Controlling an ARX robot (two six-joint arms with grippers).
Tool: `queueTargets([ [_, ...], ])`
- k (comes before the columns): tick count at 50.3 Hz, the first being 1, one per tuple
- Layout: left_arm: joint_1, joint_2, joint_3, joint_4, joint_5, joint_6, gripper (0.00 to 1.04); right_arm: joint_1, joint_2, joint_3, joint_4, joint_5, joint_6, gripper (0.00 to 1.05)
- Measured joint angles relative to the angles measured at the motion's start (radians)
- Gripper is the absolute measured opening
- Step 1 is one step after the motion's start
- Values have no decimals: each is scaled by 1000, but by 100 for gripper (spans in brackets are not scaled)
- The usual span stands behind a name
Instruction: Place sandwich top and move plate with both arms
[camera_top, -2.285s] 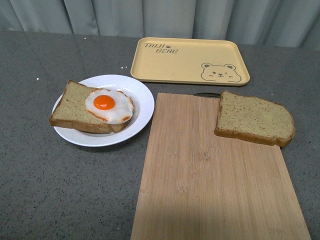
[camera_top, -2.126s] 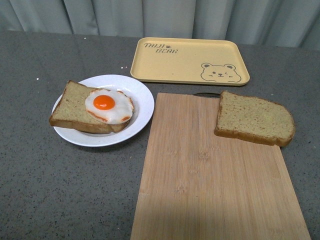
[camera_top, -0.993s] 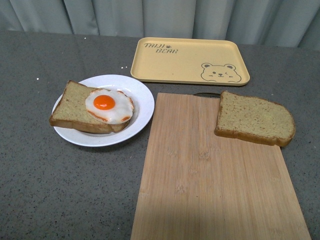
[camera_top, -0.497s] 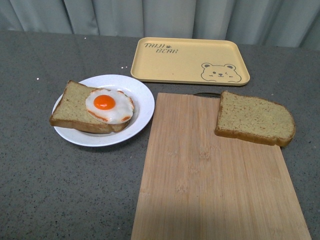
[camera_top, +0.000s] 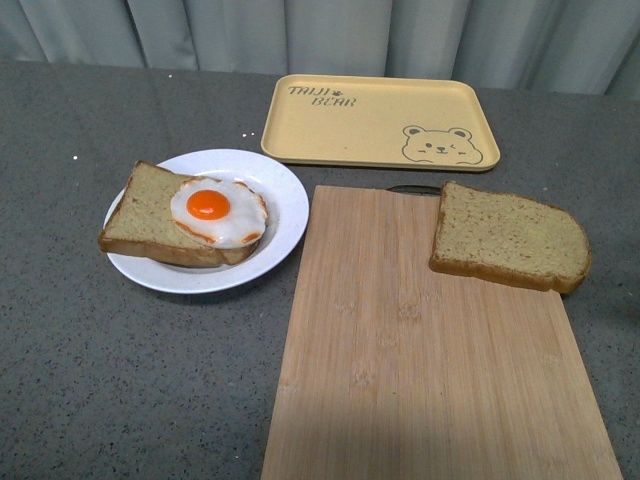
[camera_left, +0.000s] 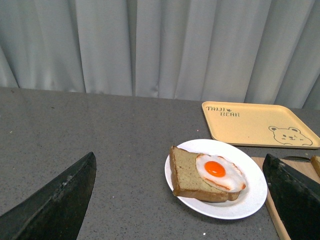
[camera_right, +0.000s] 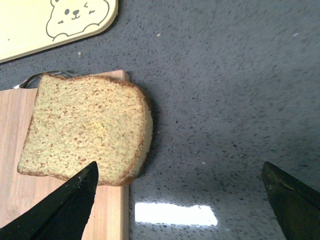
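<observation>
Right wrist view shows my right gripper (camera_right: 177, 200) wide open and empty, so I should center it over the sandwich top (camera_right: 85, 130).

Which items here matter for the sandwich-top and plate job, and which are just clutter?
Job: sandwich top, on the far right corner of the cutting board; plate; egg-topped slice lying on it, likely where the top goes.
Lying about: yellow bear tray; cutting board, only a support.
</observation>
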Motion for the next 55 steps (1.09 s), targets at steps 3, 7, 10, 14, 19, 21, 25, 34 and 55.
queueTargets([
  [3, 0, 0, 0, 0, 0, 0, 98, 10, 54, 39, -16, -21, 42, 95],
  [7, 0, 0, 0, 0, 0, 0, 98, 34, 148, 99, -26, -48, 117, 95],
  [10, 0, 0, 0, 0, 0, 0, 98, 49, 193, 125, -22, -72, 161, 95],
  [14, 0, 0, 0, 0, 0, 0, 98, 66, 232, 149, -23, -89, 193, 95],
  [19, 0, 0, 0, 0, 0, 0, 98, 95, 298, 199, -22, -108, 247, 95],
  [21, 0, 0, 0, 0, 0, 0, 98, 101, 316, 213, -24, -111, 258, 95],
  [25, 0, 0, 0, 0, 0, 0, 98, 113, 352, 251, -52, -100, 270, 95],
  [34, 0, 0, 0, 0, 0, 0, 98, 119, 391, 301, -78, -89, 295, 77],
  [55, 0, 0, 0, 0, 0, 0, 98, 129, 412, 338, -99, -95, 330, 19],
])
